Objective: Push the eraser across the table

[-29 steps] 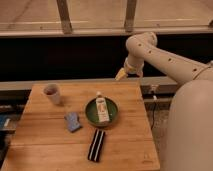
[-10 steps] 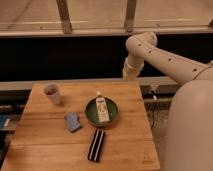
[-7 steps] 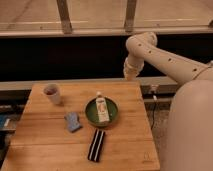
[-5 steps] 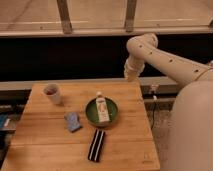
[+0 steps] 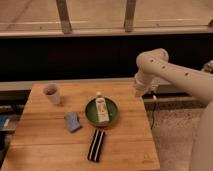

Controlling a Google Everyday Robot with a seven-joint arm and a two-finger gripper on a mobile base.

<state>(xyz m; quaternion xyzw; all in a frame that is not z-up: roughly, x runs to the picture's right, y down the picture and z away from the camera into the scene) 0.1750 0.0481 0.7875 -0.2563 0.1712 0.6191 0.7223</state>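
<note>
gripper [image 5: 139, 91] well above the far right edge of the table [image 5: 45, 147], at the end of the bent white arm [image 5: 172, 74]. open or closed: cannot tell. to its left and a little nearer: green bowl [image 5: 113, 119] with a white bottle [image 5: 102, 108] in it, between gripper and eraser. eraser [image 5: 96, 145] well apart from the gripper, down and to the left of it, flat on the near part of the table just in front of the bowl. long side roughly front to back, slightly tilted. left of the bowl and near it: small blue pad [image 5: 72, 121]. farther back on the left: white cup [image 5: 51, 93], upright, dark inside.
</note>
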